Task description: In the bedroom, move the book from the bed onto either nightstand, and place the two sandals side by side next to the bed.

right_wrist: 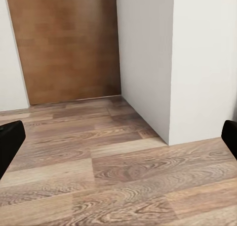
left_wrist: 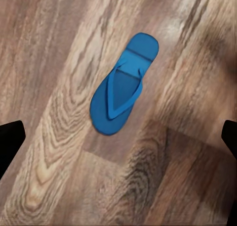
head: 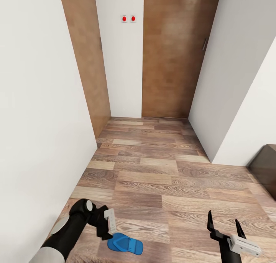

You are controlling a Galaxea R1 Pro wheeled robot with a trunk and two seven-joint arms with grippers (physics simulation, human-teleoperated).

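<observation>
while the left gripper (head: pixel 113 232) hangs with jaws spread and empty, one blue sandal (left_wrist: pixel 123 85) lies flat on the plank floor (head: pixel 161 186) right beneath them, untouched. it looks light, thin and bendy; pinching one side edge seems safest. the right gripper (head: pixel 225 222) is open, holding nothing.

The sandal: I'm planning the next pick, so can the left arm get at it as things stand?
Probably yes. The sandal lies flat on bare floor right below the left gripper; its open fingers frame it, nothing between.
</observation>
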